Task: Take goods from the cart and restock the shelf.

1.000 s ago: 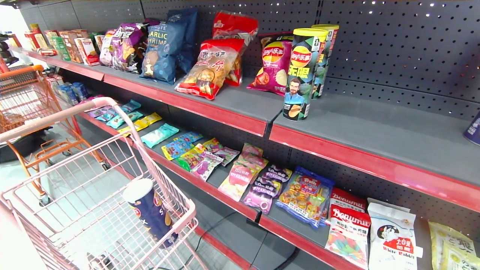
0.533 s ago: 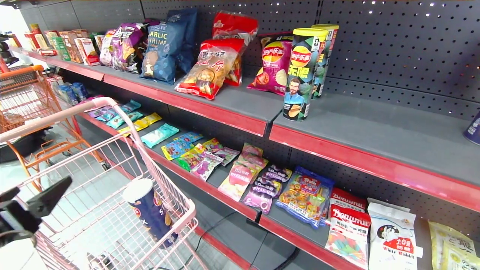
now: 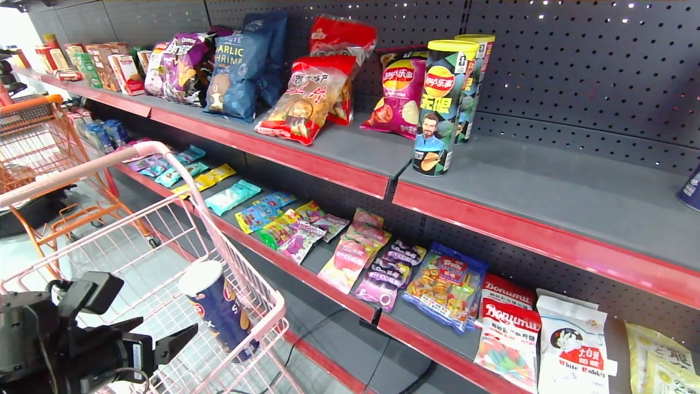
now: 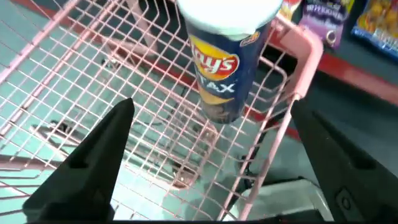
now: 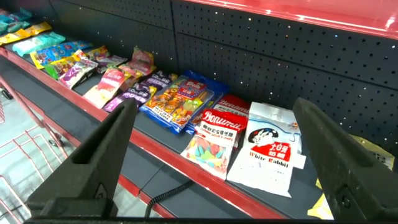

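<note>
The can (image 3: pixel 219 306), dark blue with a white lid, stands on end in the pink cart (image 3: pixel 272 323), in the corner nearest the shelf (image 3: pixel 547 191). In the head view it seems to lean a little; whether it rests against the wire wall cannot be told.

The left gripper (image 4: pixel 212 104) hangs over the cart basket, just beside the can and on the side away from the shelf. Its jaws are spread wide and hold nothing. In the left wrist view the can sits ahead of the gripper, in line with the gap between the two black fingers (image 4: pixel 93 168), and touches neither.

The right gripper (image 5: pixel 214 102) is in front of the lower shelf (image 5: pixel 161 162), its jaws also wide and empty. Candy bags (image 5: pixel 177 99) lie flat in a row on that shelf.

On the upper shelf two tall chip cans (image 3: pixel 437 109) stand upright, one behind the other, with bare grey board to their right. Snack bags (image 3: pixel 306 98) lean on the pegboard to their left. An orange cart (image 3: pixel 33 137) stands beyond the pink one.
</note>
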You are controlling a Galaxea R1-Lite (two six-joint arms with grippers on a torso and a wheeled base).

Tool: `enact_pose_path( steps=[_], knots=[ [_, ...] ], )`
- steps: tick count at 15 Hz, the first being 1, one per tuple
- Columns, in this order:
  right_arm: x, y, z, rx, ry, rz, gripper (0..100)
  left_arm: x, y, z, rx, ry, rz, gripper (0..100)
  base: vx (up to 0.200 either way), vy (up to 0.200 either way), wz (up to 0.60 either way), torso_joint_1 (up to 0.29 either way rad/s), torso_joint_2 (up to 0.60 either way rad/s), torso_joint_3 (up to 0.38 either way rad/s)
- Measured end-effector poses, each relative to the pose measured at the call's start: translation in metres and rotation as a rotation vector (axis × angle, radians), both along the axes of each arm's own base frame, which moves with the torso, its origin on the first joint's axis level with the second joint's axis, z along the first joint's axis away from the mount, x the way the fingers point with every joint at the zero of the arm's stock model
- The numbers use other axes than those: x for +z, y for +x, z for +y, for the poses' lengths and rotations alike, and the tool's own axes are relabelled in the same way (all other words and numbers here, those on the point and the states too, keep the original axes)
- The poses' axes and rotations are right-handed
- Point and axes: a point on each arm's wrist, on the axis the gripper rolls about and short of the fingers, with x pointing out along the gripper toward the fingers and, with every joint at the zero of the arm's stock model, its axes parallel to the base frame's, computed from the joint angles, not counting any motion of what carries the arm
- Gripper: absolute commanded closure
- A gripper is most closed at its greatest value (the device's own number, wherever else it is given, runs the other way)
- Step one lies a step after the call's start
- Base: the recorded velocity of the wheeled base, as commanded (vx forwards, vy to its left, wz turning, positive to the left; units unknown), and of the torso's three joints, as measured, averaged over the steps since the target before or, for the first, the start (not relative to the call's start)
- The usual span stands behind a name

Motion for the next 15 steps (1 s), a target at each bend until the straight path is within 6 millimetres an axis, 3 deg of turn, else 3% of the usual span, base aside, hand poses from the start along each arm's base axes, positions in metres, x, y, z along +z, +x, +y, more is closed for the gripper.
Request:
enact_pose_path(
  steps=[10, 15],
  knots=[
    [0.0, 0.0, 0.0, 0.0, -0.001, 0.0, 0, -0.037, 0.056, -0.004, -0.105, -0.019, -0.016, 0, 0.0, 0.0, 0.0, 0.0, 0.0, 0.0],
    [0.0, 0.0, 0.0, 0.0, -0.002, 0.0, 0, -0.048, 0.096, -0.005, -0.162, 0.008, -0.145, 0, 0.0, 0.0, 0.0, 0.0, 0.0, 0.0]
  ],
)
